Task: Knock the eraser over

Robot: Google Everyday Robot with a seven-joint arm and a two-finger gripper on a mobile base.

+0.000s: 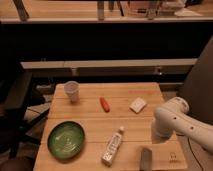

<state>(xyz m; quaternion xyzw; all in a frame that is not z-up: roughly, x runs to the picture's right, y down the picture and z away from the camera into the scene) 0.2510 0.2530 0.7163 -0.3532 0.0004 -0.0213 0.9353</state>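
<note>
The eraser point(146, 159) is a dark grey oblong block. It lies flat near the front edge of the wooden table point(95, 121), right of the middle. My white arm point(174, 121) reaches in from the right. My gripper point(158, 139) is at the arm's lower end, just above and to the right of the eraser, mostly hidden by the arm. It does not touch the eraser.
A white bottle point(113, 146) lies on its side left of the eraser. A green bowl point(66, 140) sits at the front left, a white cup point(71, 91) at the back left. An orange-red stick point(104, 103) and a white square pad point(137, 104) lie mid-table.
</note>
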